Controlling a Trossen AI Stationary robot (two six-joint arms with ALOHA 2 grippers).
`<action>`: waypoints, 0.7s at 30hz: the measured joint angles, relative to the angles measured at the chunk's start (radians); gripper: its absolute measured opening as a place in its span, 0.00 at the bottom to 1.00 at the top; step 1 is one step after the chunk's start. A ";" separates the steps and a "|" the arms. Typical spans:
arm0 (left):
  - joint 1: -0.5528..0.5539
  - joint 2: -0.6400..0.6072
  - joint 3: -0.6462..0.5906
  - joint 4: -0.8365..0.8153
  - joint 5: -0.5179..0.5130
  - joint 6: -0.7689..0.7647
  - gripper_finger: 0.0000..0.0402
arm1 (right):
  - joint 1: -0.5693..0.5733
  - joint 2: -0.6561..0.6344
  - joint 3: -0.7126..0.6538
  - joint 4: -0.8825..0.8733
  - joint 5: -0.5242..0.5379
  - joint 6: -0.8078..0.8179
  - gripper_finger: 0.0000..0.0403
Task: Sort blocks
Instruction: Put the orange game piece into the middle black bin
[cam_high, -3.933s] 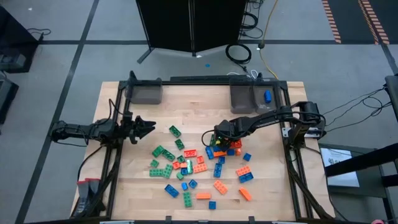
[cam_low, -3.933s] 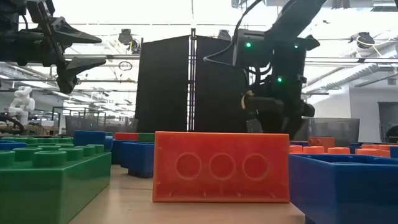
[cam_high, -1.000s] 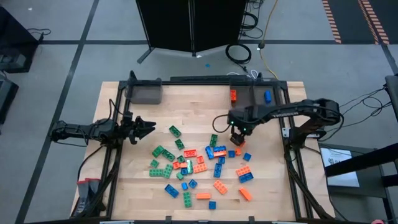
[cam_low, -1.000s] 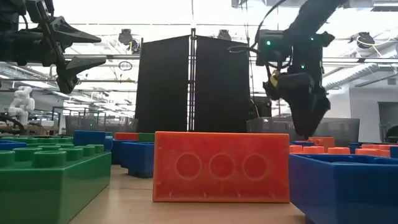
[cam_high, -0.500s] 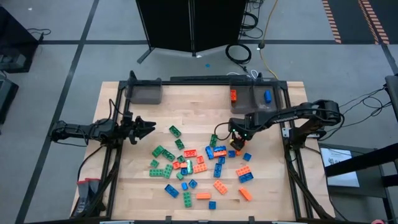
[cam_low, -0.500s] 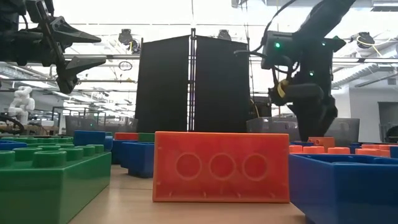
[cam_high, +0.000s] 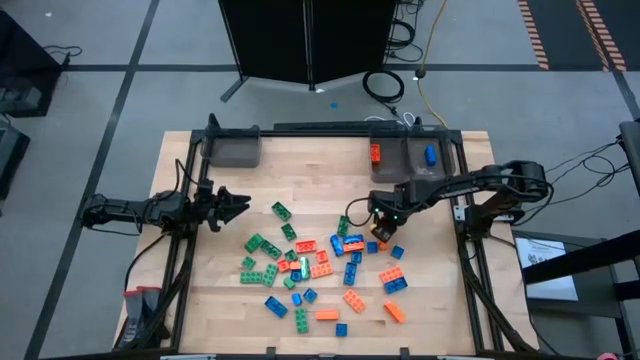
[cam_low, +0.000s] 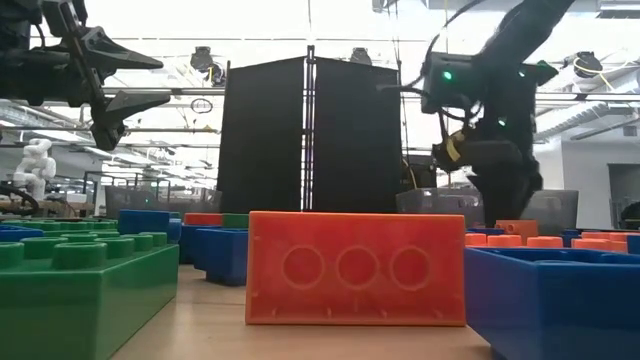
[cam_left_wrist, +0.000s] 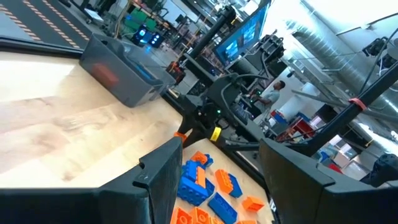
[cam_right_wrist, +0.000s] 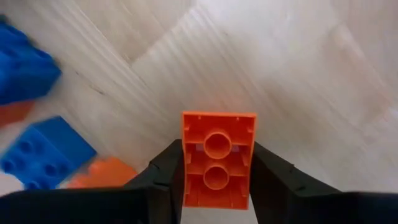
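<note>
I've my right gripper (cam_right_wrist: 217, 177) pinching an orange brick (cam_right_wrist: 217, 158) mid-table; left gripper (cam_high: 232, 207) waits spread at the left edge. Two bricks sit binned (cam_high: 410, 155); most blocks (cam_high: 310, 270) remain scattered.

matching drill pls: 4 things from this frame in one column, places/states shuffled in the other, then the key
Things
1. right claw
2. left claw
3. orange block in the back-right bin
4. blue block in the back-right bin

Places or states
A. left compartment of the divided bin
B. closing on an upside-down orange brick over the table
C. right compartment of the divided bin
D. open, waiting at the table's left edge

Pairs: 1-B, 2-D, 3-A, 4-C
</note>
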 joint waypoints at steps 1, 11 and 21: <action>0.000 0.000 0.000 0.000 -0.003 0.000 0.54 | -0.001 -0.001 0.022 0.000 0.000 0.002 0.29; 0.000 0.000 0.000 0.000 -0.007 0.001 0.54 | -0.190 -0.011 0.400 -0.076 0.222 -0.188 0.29; 0.000 0.000 0.000 -0.001 -0.008 0.000 0.54 | -0.590 0.000 0.434 -0.215 0.232 -0.207 0.29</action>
